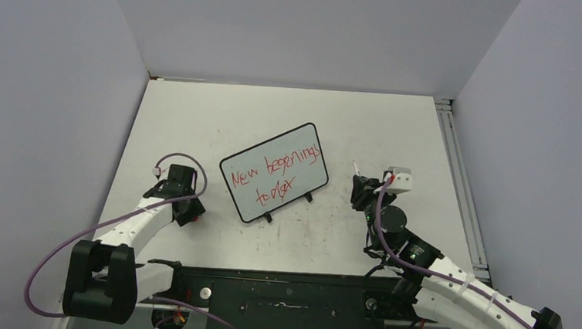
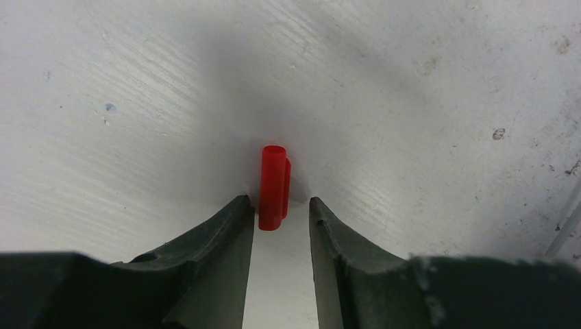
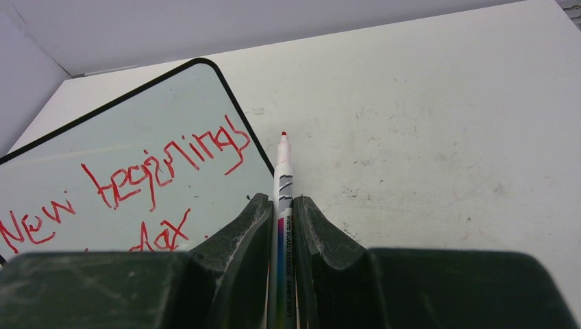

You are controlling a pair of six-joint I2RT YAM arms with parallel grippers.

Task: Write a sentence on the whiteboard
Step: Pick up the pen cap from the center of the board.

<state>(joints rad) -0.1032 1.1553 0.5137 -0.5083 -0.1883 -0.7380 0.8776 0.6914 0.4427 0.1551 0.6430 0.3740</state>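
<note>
The whiteboard (image 1: 304,182) lies tilted at the middle of the table, and the sentence (image 1: 272,171) runs across it in red, in two lines. In the right wrist view the whiteboard (image 3: 137,123) sits to the left, its sentence (image 3: 164,164) reading "New beginnings" above a partly hidden word. My right gripper (image 3: 281,200) is shut on a white marker (image 3: 283,181) whose red tip points away just off the board's right edge. My left gripper (image 2: 279,200) is low over the table left of the board, jaws apart. A small red cap (image 2: 273,185) lies at its fingertips, against the left one.
An aluminium rail (image 1: 457,176) runs along the table's right edge. Grey walls close the back and both sides. A black base plate (image 1: 286,296) spans the near edge between the arms. The tabletop (image 3: 425,123) is scuffed white.
</note>
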